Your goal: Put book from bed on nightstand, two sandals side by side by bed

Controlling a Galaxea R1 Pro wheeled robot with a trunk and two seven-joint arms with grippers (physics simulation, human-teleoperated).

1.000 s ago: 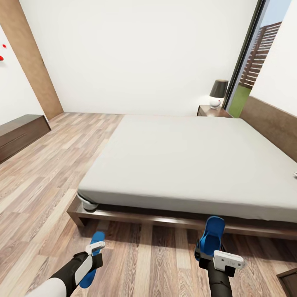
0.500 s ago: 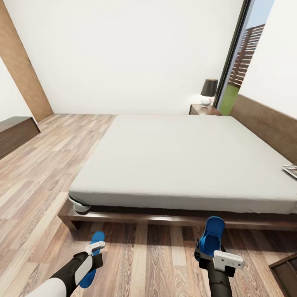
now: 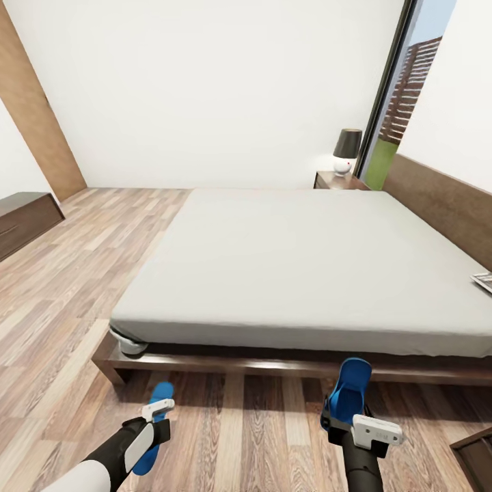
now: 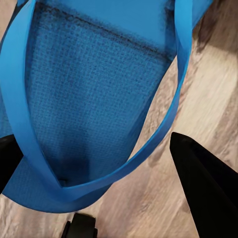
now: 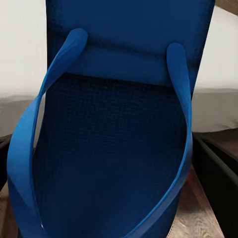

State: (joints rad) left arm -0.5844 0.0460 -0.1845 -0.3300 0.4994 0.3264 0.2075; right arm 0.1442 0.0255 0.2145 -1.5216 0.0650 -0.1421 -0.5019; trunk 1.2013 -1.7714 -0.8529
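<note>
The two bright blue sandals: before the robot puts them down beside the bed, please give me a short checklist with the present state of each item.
1. Left gripper holds a bright blue flat sandal: ok.
2. Right gripper holds the second blue sandal: ok.
3. Light brown wood-plank floor below both sandals bare: ok.
4. Dark brown bed frame close ahead: ok.
5. Sandals side by side: not ok, they are held well apart.
6. Small whitish book on the pale grey mattress, not yet moved: not ok.
</note>
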